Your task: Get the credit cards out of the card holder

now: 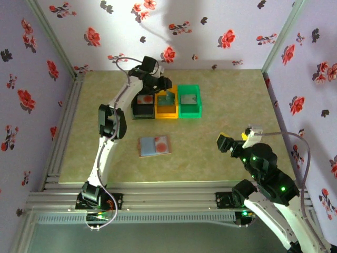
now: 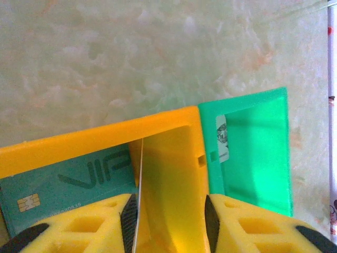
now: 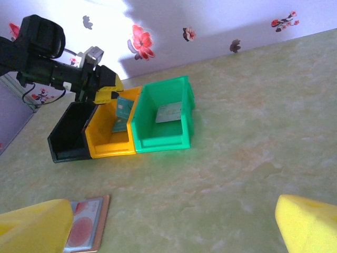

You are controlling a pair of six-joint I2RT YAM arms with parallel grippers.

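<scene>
The step in hand looks like the drop-off of one card: the left gripper [image 2: 170, 217] hangs in the mouth of the orange bin [image 2: 174, 158], its pads [image 2: 129, 219] standing well apart with nothing pinched between them; a teal card [image 2: 68, 184], lettered VIP and bearing a chip, sits inside that bin, and a thin pale edge runs up just beside the left pad, though I cannot tell whether it belongs to this card or to another; the card holder [image 1: 154, 146] lies open and flat on the table [image 1: 226, 105], well apart from the bins, and one panel carries a reddish round mark that may be a card not yet drawn out; the next move, as I judge it, is a straight lift clear of the bin walls, then a reach to the holder for a shallow pinch on a thin edge, with the holder likely to slide unless pinned; the right gripper [image 3: 171, 227] hovers high over the table to the right of the holder, fingers wide apart and empty; the green bin [image 2: 258, 153], touching the orange one, holds a pale card [image 2: 222, 138]; the black bin [image 1: 143, 107] stands on the other side; the close walls and the standing card beside the pad could snag the withdrawal
</scene>
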